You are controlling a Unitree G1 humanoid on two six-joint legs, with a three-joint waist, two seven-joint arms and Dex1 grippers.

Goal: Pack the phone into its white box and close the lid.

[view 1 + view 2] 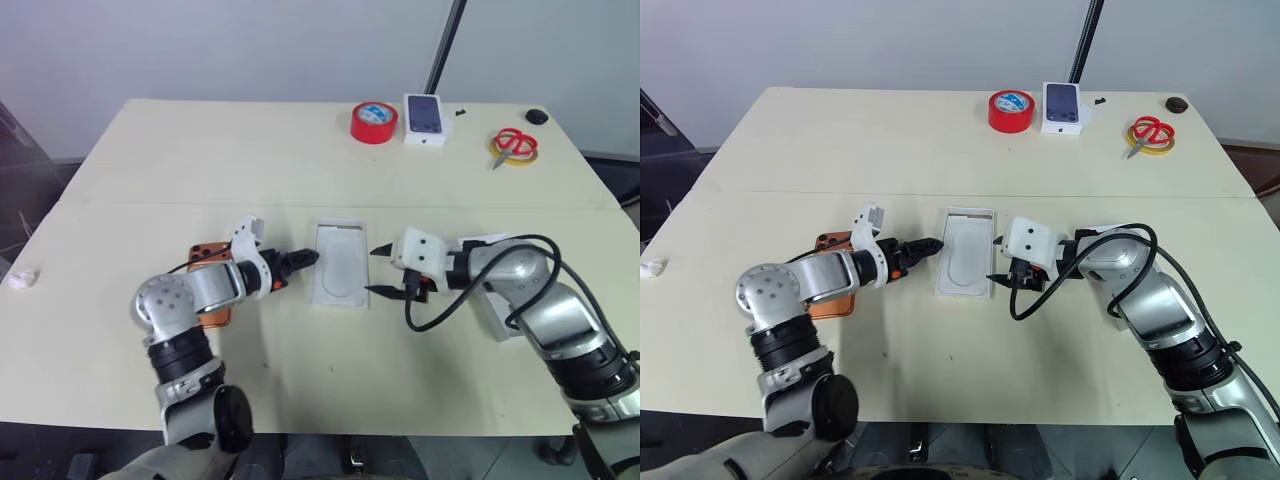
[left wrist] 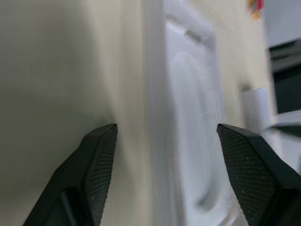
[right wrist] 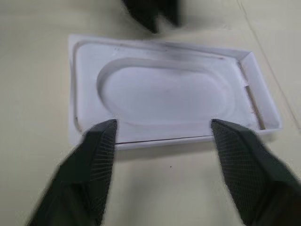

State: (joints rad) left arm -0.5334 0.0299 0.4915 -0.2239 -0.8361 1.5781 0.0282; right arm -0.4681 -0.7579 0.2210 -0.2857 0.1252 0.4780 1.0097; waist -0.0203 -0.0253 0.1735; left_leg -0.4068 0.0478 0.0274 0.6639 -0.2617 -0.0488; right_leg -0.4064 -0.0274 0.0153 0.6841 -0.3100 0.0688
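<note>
Nearest the robot, both arms are reaching in over the cream table (image 1: 300, 380), each bent at the elbow and angling its wrist inward so the two grippers are facing each other across the white box (image 1: 340, 262). The left gripper (image 1: 298, 264) is pointing toward the box's left long edge, fingers spread wide and holding nothing; in its wrist view the two black fingertips (image 2: 101, 155) are straddling the box rim with bare table under one of them. The right gripper (image 1: 381, 271) is pointing at the box's right long edge, tilted slightly downward, jaws parted and empty, its fingertips just beside the rim. The white box is lying flat in the middle of the table between them, its white insert with the rounded recess (image 3: 164, 92) facing up and unfilled. The phone (image 1: 208, 262) is lying flat behind the left forearm, mostly covered by it, well left of the box. A white piece, possibly the lid (image 1: 492, 312), is peeking out under the right forearm, too hidden to confirm. At the far edge are sitting a red tape roll (image 1: 374, 122), a small white box with a phone picture (image 1: 424, 118) and red scissors (image 1: 514, 146).
</note>
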